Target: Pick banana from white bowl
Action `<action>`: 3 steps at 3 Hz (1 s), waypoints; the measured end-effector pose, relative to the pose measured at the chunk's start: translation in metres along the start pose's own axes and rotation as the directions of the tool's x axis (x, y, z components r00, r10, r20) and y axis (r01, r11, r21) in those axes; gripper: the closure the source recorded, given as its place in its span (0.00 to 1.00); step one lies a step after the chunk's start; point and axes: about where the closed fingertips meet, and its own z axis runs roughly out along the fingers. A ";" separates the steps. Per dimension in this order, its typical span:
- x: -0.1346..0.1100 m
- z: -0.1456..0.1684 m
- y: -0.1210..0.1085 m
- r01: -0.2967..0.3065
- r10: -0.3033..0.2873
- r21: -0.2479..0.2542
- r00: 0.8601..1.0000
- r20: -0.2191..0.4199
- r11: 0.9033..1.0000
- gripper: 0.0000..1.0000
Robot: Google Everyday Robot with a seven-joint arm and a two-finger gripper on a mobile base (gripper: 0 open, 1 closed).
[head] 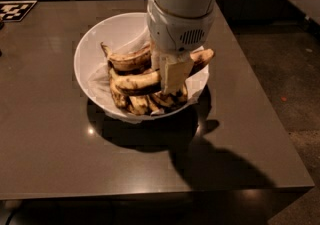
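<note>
The white bowl [81,51] stands on the dark table, lined with crumpled white paper and holding several overripe bananas. My gripper [170,88] hangs from the white arm over the bowl's right half, pointing down. It is shut on the banana [136,82], the long, nearly straight mottled one. The banana lies crosswise between the fingers, its left end above the pile and its dark right tip sticking out over the bowl's right rim. One pale finger [173,73] covers the banana's middle. A more curved brown banana [129,60] lies behind it.
The brown table [50,144] has its front edge low in the view and its right edge next to the dark floor [285,69]. A black-and-white marker tag [16,10] lies at the far left corner. The arm's shadow falls on the table in front of the bowl.
</note>
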 end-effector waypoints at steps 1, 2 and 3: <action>0.000 -0.024 0.014 0.004 -0.006 0.029 0.998 0.056 1.000 1.00; 0.002 -0.043 0.030 0.010 -0.013 0.036 0.996 0.085 0.999 1.00; 0.002 -0.059 0.046 0.021 -0.027 0.061 0.994 0.105 0.998 1.00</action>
